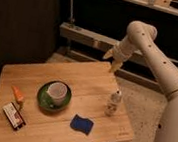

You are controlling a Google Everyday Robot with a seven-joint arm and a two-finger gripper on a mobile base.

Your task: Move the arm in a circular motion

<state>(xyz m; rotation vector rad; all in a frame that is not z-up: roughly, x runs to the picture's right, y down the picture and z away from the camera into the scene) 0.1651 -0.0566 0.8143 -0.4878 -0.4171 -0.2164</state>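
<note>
My arm (160, 61) is a thick cream-white tube with small dark holes. It comes in from the lower right, bends at a rounded elbow (140, 32) at the upper right, and points down and left. Its tapered pale gripper (115, 67) hangs above the far right corner of the wooden table (96, 77). It holds nothing that I can see.
On the table stand a white cup (57, 92) on a green plate (42, 99), a small white bottle (112, 103), a blue sponge (81, 124), an orange item (17, 94) and a red-and-white packet (13, 114). A metal rail and shelving (88, 35) run behind.
</note>
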